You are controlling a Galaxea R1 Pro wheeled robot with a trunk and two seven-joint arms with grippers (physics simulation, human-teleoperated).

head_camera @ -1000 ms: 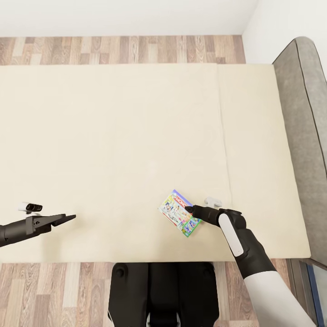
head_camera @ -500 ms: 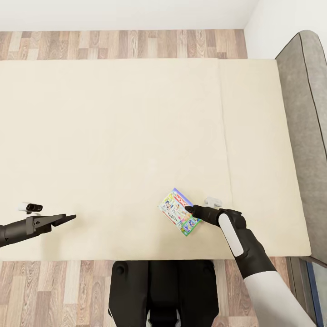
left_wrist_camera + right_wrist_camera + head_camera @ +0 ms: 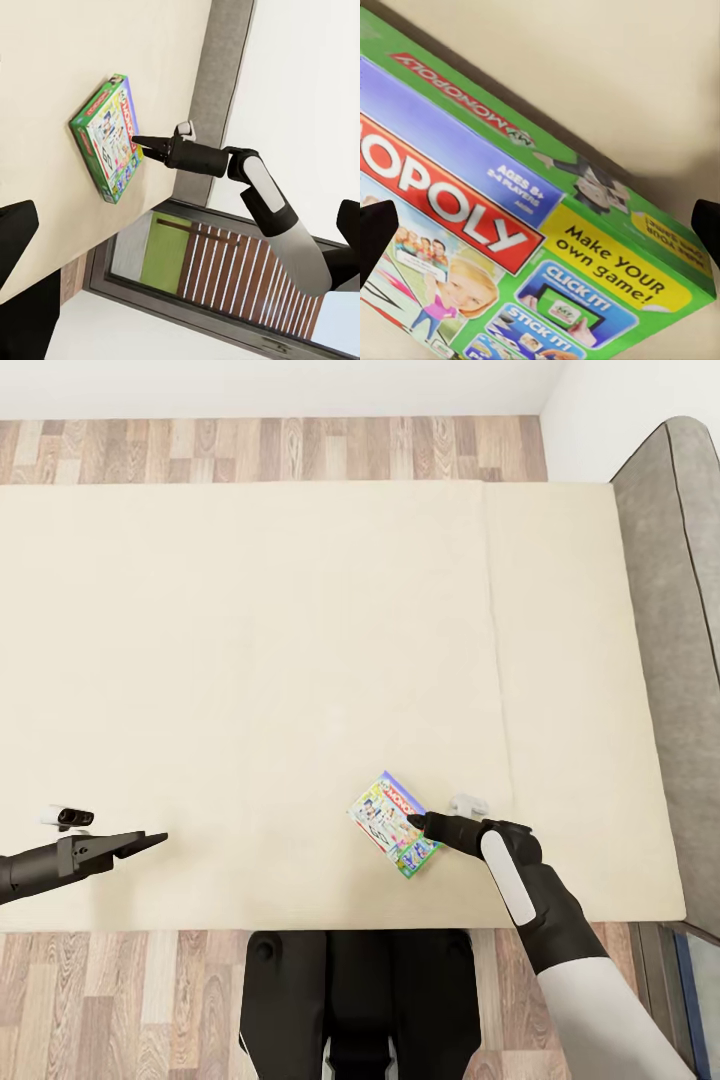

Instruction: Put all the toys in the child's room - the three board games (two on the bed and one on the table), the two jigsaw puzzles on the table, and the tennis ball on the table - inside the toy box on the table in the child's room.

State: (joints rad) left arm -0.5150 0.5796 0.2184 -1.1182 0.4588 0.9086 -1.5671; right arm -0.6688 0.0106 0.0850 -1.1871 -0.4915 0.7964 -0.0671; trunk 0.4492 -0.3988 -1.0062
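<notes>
Monopoly board game lay flat on the cream bed, near its front edge, right of centre. Right pincer was at the carton's right edge, fingers spread wide either side in the right wrist view, nothing gripped. Left pincer hovered over the bed's front left; couldn't tell its state.
</notes>
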